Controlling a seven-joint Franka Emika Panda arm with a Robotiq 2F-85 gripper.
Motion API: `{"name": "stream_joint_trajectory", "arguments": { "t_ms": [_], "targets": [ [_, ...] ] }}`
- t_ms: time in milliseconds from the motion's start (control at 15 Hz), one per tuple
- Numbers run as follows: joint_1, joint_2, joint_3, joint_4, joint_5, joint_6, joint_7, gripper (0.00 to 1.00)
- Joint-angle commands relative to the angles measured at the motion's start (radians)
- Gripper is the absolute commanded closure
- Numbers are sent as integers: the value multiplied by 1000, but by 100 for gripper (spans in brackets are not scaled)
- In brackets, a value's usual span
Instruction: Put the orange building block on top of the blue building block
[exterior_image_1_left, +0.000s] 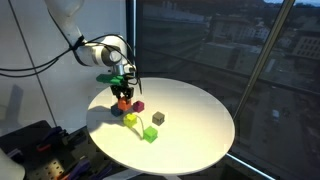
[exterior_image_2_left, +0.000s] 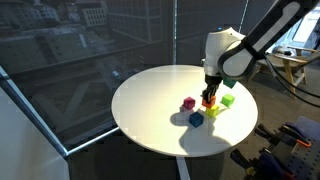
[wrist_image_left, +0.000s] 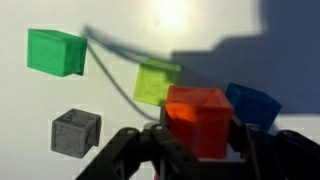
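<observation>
Closest up, in the wrist view, the gripper (wrist_image_left: 198, 138) pinches the orange building block (wrist_image_left: 198, 120). Its dark fingers (wrist_image_left: 128, 155) sit one on each side, so the jaws stand only as far apart as the cube is wide. The block sits square between them and looks larger than the other cubes. Just beside it, partly hidden behind its edge, is the blue building block (wrist_image_left: 252, 105); the two do not touch. A yellow cube (wrist_image_left: 157, 82) lies just beyond the orange one, a grey cube (wrist_image_left: 76, 133) off to the other side, and a green cube (wrist_image_left: 55, 52) farthest out.

In both exterior views the gripper (exterior_image_1_left: 124, 88) (exterior_image_2_left: 210, 92) points straight down over the cluster on the round white table (exterior_image_1_left: 205, 125) (exterior_image_2_left: 135, 100), with the orange block (exterior_image_1_left: 123, 102) (exterior_image_2_left: 209, 102) at its tip. In an exterior view the blue block (exterior_image_2_left: 196, 118) rests on the tabletop near the gripper, the magenta cube (exterior_image_2_left: 188, 103) close beside it. The orange block hangs clear of the surface
</observation>
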Motion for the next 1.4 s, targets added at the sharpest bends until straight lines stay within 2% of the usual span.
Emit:
{"name": "stream_joint_trajectory", "arguments": {
  "t_ms": [0, 600, 1333],
  "targets": [
    [6, -35, 23, -1, -6, -35, 11, 72],
    [10, -24, 78, -4, 3, -44, -17, 72],
    [33, 4, 86, -26, -22, 78, -12, 72]
  ]
}}
